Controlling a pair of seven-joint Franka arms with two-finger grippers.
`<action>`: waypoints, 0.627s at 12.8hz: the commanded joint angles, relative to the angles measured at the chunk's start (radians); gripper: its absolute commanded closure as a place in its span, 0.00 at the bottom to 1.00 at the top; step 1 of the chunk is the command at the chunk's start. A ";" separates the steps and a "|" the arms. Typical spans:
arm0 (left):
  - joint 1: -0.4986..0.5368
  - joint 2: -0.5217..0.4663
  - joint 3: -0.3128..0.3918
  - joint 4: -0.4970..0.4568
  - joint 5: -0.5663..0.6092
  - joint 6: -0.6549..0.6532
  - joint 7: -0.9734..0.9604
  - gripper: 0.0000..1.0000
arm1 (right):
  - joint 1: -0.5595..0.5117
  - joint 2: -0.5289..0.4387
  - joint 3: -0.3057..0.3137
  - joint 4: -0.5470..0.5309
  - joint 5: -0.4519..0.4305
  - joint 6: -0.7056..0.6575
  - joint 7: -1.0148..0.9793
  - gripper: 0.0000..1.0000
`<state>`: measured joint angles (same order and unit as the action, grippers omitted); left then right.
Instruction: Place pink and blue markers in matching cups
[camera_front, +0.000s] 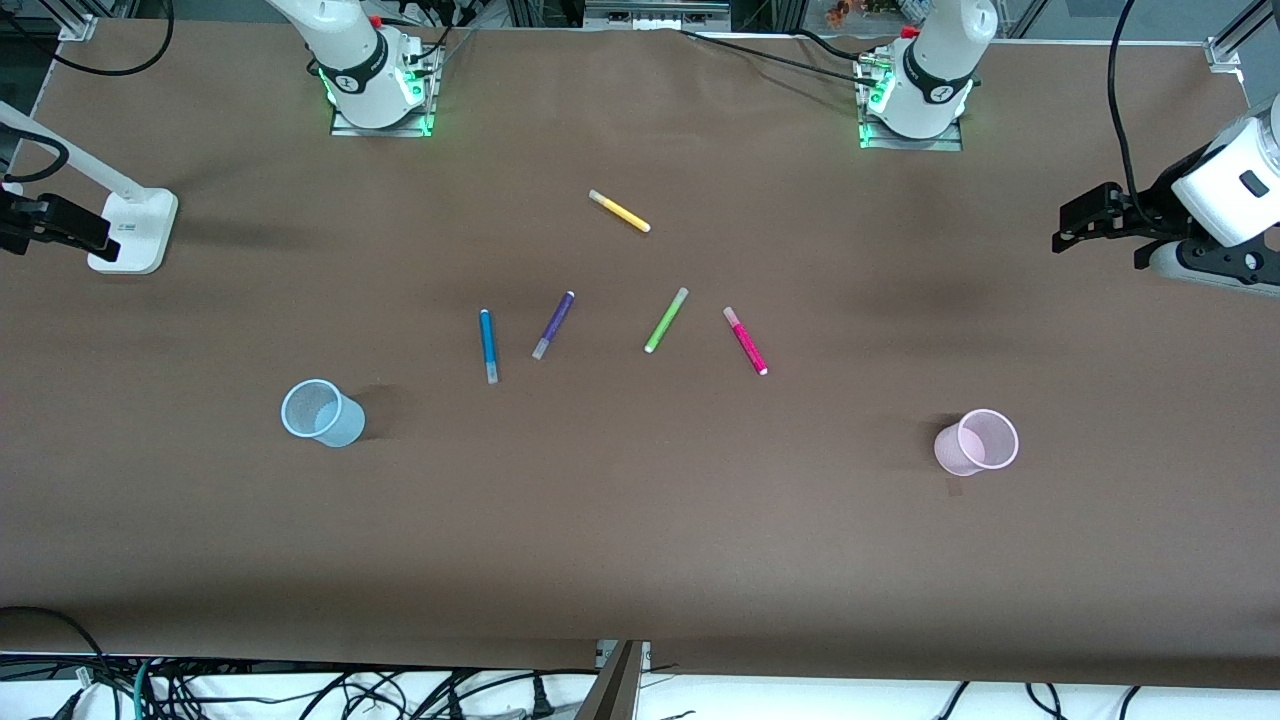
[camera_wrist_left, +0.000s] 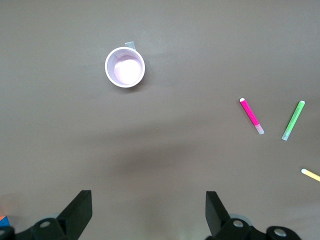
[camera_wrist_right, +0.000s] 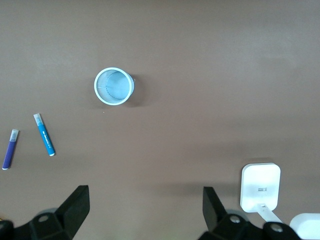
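Note:
The blue marker (camera_front: 488, 345) (camera_wrist_right: 44, 134) and the pink marker (camera_front: 745, 341) (camera_wrist_left: 251, 116) lie flat mid-table. The pale blue cup (camera_front: 322, 412) (camera_wrist_right: 114, 86) stands upright toward the right arm's end, nearer the front camera than the markers. Toward the left arm's end the pale pink cup (camera_front: 977, 441) (camera_wrist_left: 125, 67) stands upright too. My left gripper (camera_front: 1075, 225) (camera_wrist_left: 149, 200) hangs open high over the table near the pink cup, holding nothing. My right gripper (camera_wrist_right: 146, 197) is open and holds nothing, high over bare table beside the blue cup.
A purple pen (camera_front: 553, 325) and a lime-green pen (camera_front: 666, 320) lie between the two markers. A yellow pen (camera_front: 620, 211) lies farther from the front camera. A white stand base (camera_front: 130, 230) (camera_wrist_right: 260, 187) sits at the right arm's end.

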<state>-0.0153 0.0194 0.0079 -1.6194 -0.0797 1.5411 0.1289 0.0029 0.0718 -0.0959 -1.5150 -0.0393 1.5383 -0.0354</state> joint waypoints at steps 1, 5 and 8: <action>-0.005 0.007 0.000 0.019 0.012 -0.010 0.015 0.00 | -0.004 0.010 0.001 0.026 -0.010 -0.006 -0.001 0.00; -0.006 0.007 0.000 0.019 0.012 -0.010 0.015 0.00 | -0.004 0.011 0.001 0.027 -0.008 -0.004 -0.005 0.00; -0.005 0.007 0.000 0.019 0.011 -0.010 0.015 0.00 | -0.001 0.022 0.001 0.026 -0.005 0.000 -0.001 0.00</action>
<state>-0.0153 0.0195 0.0075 -1.6194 -0.0797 1.5411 0.1288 0.0028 0.0726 -0.0964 -1.5150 -0.0393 1.5395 -0.0354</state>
